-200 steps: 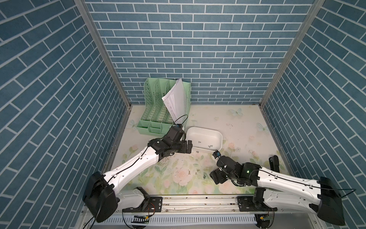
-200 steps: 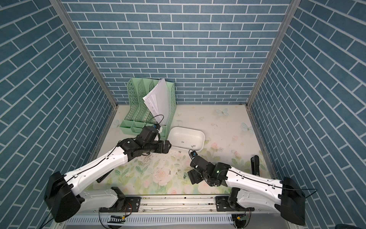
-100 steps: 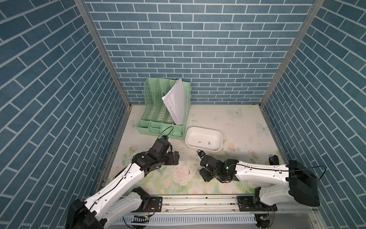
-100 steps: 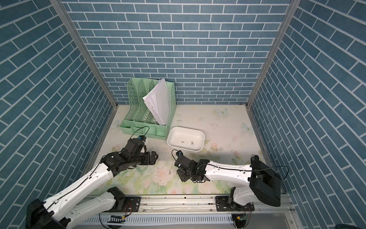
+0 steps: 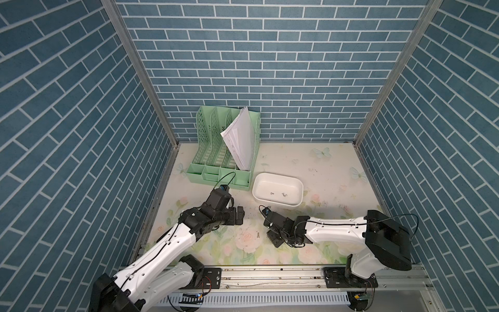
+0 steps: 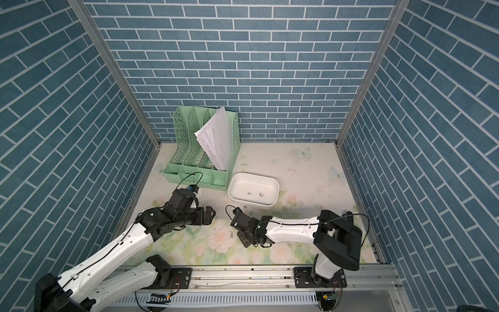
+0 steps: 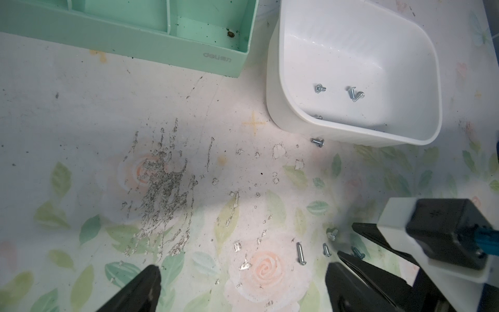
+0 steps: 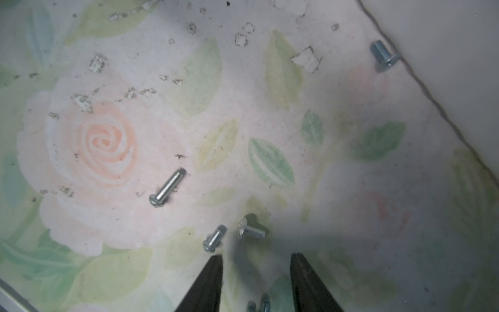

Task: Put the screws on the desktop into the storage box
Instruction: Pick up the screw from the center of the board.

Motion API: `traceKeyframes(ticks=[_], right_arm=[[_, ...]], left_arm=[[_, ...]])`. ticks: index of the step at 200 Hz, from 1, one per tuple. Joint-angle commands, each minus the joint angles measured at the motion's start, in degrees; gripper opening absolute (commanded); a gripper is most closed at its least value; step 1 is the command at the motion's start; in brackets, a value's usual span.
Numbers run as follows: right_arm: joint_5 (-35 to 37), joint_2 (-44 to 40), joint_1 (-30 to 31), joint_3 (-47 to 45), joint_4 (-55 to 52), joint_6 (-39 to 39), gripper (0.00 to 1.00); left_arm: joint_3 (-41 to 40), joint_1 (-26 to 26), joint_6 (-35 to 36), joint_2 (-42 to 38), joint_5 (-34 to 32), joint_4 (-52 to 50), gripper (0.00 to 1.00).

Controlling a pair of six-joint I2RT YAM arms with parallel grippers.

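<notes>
Two short screws [image 8: 265, 300] are lying inside the gap of the right gripper [image 8: 255, 258], back from its fingertips, so the coming pinch is turning on them rather than on anything ahead. The jaws are standing partly apart, at a middling gap, and are touching neither screw; nothing is being held. Only the ends of these two are showing at the edge of the right wrist view. They seem to be running roughly along the fingers, so a closing squeeze would, I judge, be catching them across the shank. Just beyond the tips, to the left and far, a small screw [image 8: 214, 239] and a flat-headed screw [image 8: 252, 229] are lying close together. A long screw [image 8: 167, 187] is lying further left on the desktop [image 8: 351, 189]. The left gripper [image 5: 240, 216] is hovering wide open and empty, left and far of this cluster, so the right arm is sitting nearer. A few more screws [image 7: 320, 88] are already resting in the storage box [image 5: 278, 203], far of both grippers.
</notes>
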Motion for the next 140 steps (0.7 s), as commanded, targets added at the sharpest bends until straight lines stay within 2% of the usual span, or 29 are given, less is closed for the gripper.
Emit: traceKeyframes(ticks=[1, 82, 140], right_arm=[[0.96, 1.54, -0.04, 1.32, -0.22, -2.46, 0.44], [-0.05, 4.74, -1.86, 2.41, 1.85, -4.48, 0.4], [-1.02, 6.13, -2.87, 2.38, 2.96, -5.02, 0.33]], left_arm=[[-0.87, 0.44, 0.75, -0.05, 0.38, 0.56, 1.0], [-0.87, 0.36, 0.72, 0.21, 0.33, 0.73, 1.0], [-0.95, 0.4, 0.64, 0.1, 0.14, 0.87, 1.0]])
